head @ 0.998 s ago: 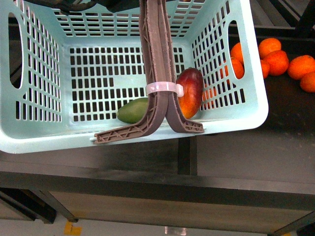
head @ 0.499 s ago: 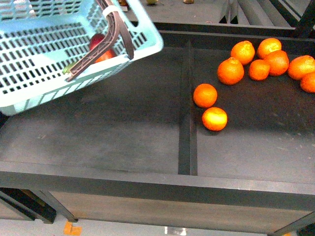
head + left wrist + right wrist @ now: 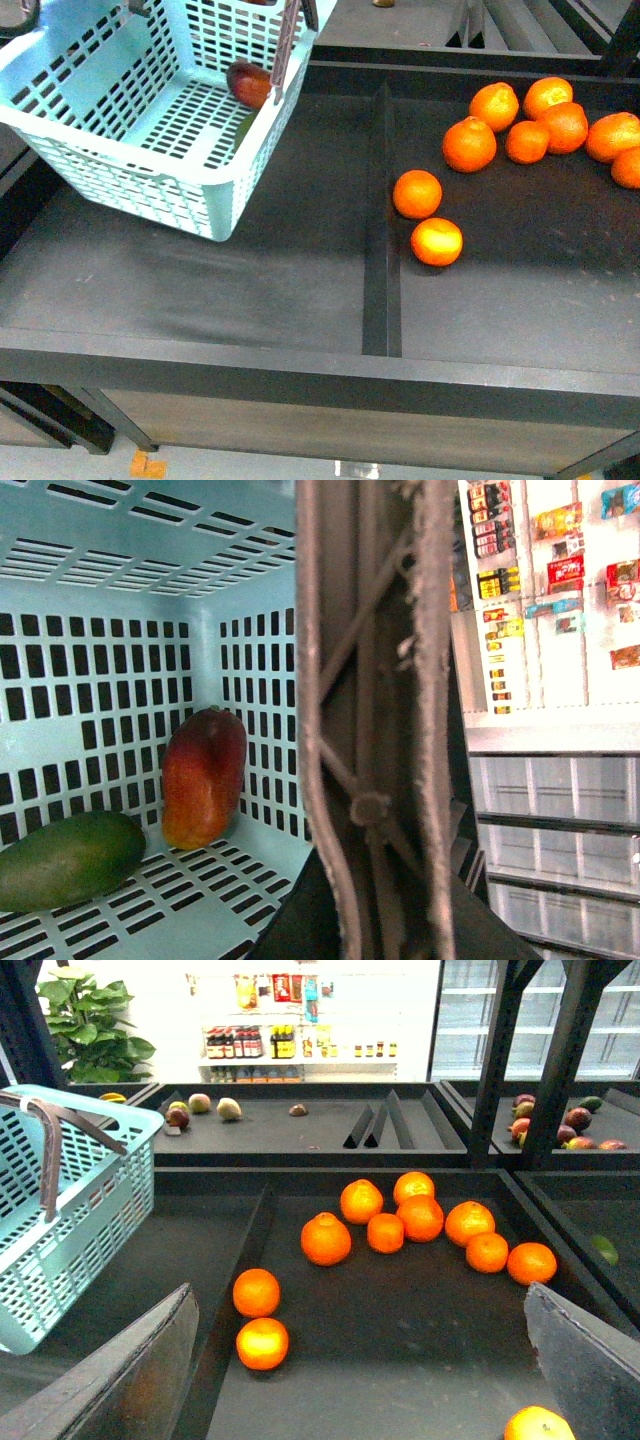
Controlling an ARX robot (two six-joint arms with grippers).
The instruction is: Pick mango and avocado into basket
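Both fruits are loaded: the mango [image 3: 203, 777] stands against a corner wall of the basket [image 3: 150, 190], and the avocado [image 3: 65, 861] lies on the slotted floor just beside it. The basket hangs tilted above the left shelf bay in the front view, carried by its brown handles [image 3: 370, 730]. The left wrist view looks straight along those handles, which suggests the left gripper is clamped on them, but the fingers are not visible, so its closure cannot be confirmed. The right gripper [image 3: 360, 1380] is spread wide and empty, its fingers [image 3: 130, 1370] framing the shelf.

Procedure for the current step, judged as carrying or setting down the loaded basket:
- Level the basket; the tilt lets the fruit roll toward the low corner
- Lower it flat onto the left bay, clear of the centre divider [image 3: 380, 220]
- Let go of the handles only once the floor rests on the shelf

Surroundings: oranges [image 3: 470, 143] cluster in the right bay, two near the divider. None obstruct the left bay
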